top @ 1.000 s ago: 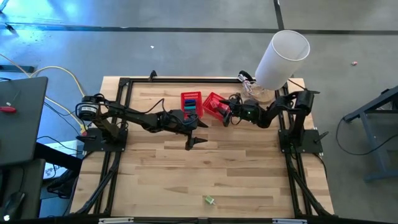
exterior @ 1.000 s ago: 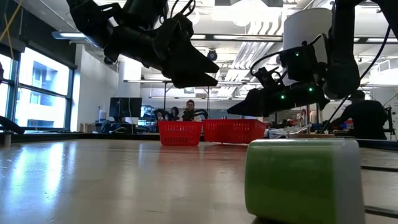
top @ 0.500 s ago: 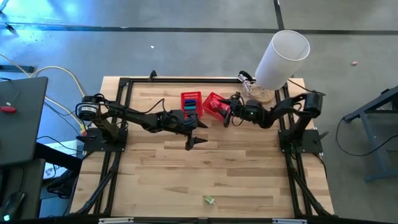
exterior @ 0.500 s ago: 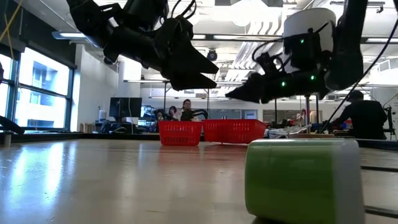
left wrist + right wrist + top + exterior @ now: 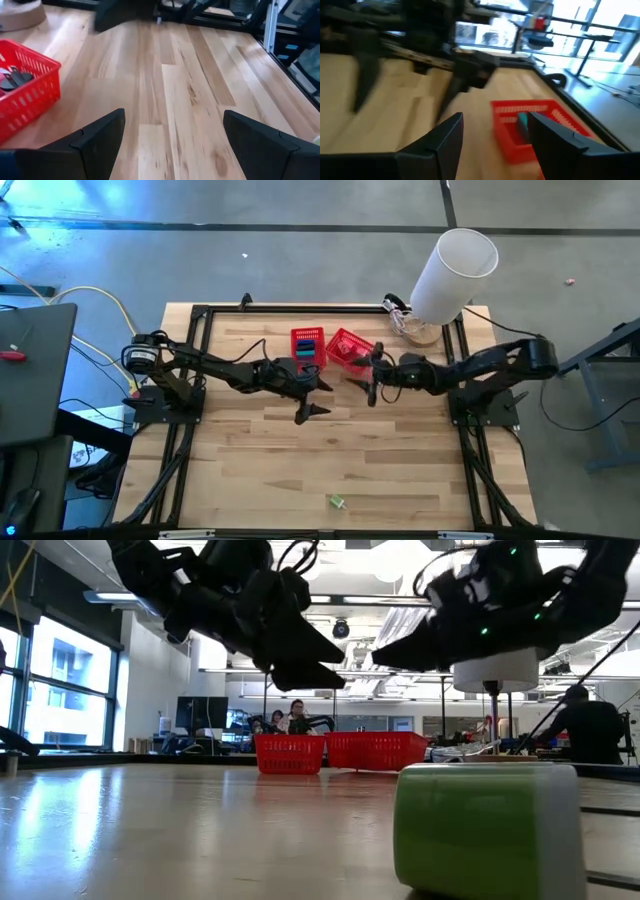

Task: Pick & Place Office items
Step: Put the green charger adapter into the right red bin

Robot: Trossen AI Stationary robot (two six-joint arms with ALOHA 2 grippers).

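Two red mesh baskets (image 5: 308, 345) (image 5: 348, 348) stand side by side at the table's far middle. A teal item (image 5: 522, 120) lies in one basket, and dark items (image 5: 15, 80) lie in the basket seen in the left wrist view. A small green item (image 5: 337, 501) rests alone on the table by the near edge, and looms large in the low view (image 5: 487, 830). My left gripper (image 5: 313, 401) hangs open above the table, just near-side of the baskets. My right gripper (image 5: 362, 388) hovers open beside it, to its right, with nothing between its fingers (image 5: 445, 145).
A big white cylinder (image 5: 455, 272) stands on a round base at the table's far right corner. Black frame rails (image 5: 195, 380) run along the table's sides and far edge. Bare wood lies between the grippers and the green item. People sit in the room beyond (image 5: 585, 725).
My right gripper has drawn back from the right basket toward the table's near edge and risen, its arm swinging outward and its fingers tipping closer to level. My left gripper has stayed where it was.
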